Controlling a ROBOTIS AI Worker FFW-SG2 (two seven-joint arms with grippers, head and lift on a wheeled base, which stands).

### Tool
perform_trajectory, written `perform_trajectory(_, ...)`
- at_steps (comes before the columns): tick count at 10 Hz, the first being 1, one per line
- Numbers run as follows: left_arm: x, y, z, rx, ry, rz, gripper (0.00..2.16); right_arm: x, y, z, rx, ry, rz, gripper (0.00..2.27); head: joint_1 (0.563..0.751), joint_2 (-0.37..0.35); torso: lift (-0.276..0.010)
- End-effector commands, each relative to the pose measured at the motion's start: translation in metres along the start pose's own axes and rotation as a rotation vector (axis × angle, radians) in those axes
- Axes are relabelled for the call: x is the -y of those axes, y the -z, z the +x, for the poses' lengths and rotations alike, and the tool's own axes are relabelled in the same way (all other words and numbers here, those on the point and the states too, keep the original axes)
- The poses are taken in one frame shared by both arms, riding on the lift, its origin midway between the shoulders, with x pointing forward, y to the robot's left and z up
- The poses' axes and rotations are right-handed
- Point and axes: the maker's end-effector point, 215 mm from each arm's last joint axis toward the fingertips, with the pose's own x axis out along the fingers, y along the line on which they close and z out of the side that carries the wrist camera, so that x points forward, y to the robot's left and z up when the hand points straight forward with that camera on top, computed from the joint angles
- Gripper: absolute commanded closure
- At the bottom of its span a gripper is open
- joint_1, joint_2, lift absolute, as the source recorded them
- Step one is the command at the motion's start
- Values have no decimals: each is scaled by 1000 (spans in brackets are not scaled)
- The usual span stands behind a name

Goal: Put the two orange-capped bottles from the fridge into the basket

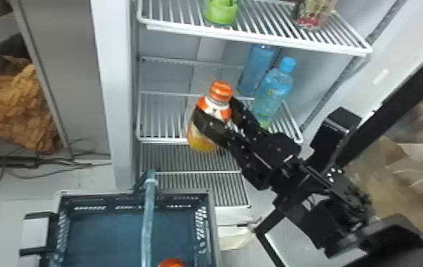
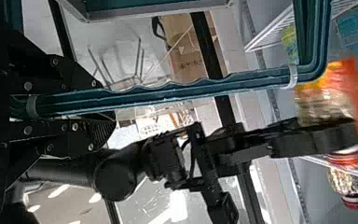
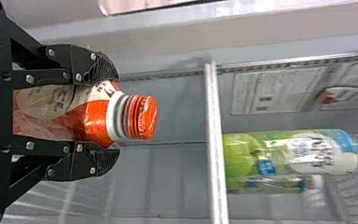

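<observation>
In the head view my right gripper (image 1: 218,110) is shut on an orange-capped bottle (image 1: 203,139), which leans in front of the fridge's middle shelf with its cap up. The right wrist view has the bottle's orange label between the fingers of the right gripper (image 3: 113,116), and the cap past their tips. Another orange cap (image 1: 171,263) appears at the bottom edge, over the basket (image 1: 210,227). In the left wrist view my left gripper (image 2: 103,111) is shut on the basket's handle (image 2: 177,92). The held bottle (image 2: 326,100) is farther off there, beyond the handle.
Blue-capped bottles (image 1: 274,88) stand on the middle shelf, right of the held bottle. Above them, the upper wire shelf (image 1: 257,37) carries a green container (image 1: 220,12) and a package (image 1: 313,16). The fridge's side wall (image 1: 115,88) rises on the left.
</observation>
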Motion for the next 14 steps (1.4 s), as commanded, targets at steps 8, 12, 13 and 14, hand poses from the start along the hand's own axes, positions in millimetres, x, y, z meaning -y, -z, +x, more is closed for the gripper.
perform_trajectory(8,-1,2,0,-8,-4,-1,1200,-92,89,-64,-518,-204,218,881,695,-298,-235)
perform_trajectory(12,-1,2,0,-8,-4,-1,1200,-116,136,-50,-628,-329,320,622,695,-246,-235)
perform_trajectory(13,-2,2,0,-9,-6,0,1200,-114,136,-50,-629,-323,316,354,695,-235,-235)
perform_trajectory(14,-1,2,0,-8,-4,-1,1200,-111,138,-50,-632,-314,313,154,695,-226,-235)
